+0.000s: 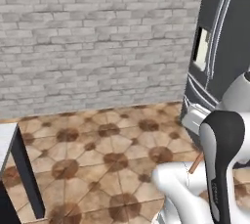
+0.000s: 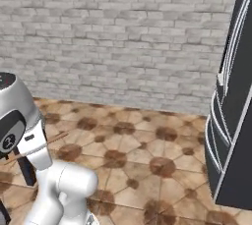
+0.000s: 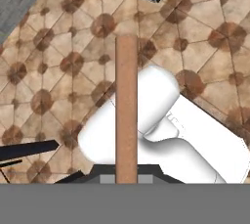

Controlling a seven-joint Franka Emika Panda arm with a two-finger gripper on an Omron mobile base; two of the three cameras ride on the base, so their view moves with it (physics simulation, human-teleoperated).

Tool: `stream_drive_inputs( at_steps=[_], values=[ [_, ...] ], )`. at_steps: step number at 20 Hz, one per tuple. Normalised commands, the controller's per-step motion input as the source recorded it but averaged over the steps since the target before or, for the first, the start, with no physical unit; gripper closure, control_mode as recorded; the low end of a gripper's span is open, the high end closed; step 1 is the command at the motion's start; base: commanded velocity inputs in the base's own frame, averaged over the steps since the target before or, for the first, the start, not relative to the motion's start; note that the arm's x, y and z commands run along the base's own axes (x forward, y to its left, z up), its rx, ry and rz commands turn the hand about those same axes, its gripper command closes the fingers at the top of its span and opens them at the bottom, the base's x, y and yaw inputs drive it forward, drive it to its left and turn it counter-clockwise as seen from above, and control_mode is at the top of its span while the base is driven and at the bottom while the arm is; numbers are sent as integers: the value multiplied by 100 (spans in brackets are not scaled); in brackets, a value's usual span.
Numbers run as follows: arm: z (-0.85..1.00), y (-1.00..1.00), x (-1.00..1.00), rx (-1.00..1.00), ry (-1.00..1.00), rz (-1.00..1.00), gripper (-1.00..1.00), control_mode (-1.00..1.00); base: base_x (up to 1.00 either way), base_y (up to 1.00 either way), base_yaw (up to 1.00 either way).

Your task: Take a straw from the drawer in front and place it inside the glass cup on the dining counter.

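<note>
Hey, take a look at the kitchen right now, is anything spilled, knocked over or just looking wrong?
Nothing stands out. The straw sits straight in the shut gripper, above a clean tiled floor.

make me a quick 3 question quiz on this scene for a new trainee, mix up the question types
1. True or false: the gripper is shut on the straw.
2. The floor under the arm is: A) grey carpet B) brown patterned tiles C) plain wood planks.
3. Fill in: the wall behind the floor is made of pale ____.

Key: 1 true; 2 B; 3 brick.
</note>
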Motion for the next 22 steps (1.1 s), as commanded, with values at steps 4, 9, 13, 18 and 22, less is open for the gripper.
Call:
stream_drive_inputs(
  at_steps=[4, 9, 13, 18, 22],
  values=[
    [0, 0, 0, 0, 0, 0, 100, 100, 100, -14, 34],
    [0, 0, 0, 0, 0, 0, 100, 100, 100, -18, 31],
    [0, 0, 0, 0, 0, 0, 100, 100, 100, -19, 35],
    [0, 0, 0, 0, 0, 0, 100, 100, 97, -21, 51],
    [0, 0, 0, 0, 0, 0, 100, 100, 86, -17, 62]
  ],
)
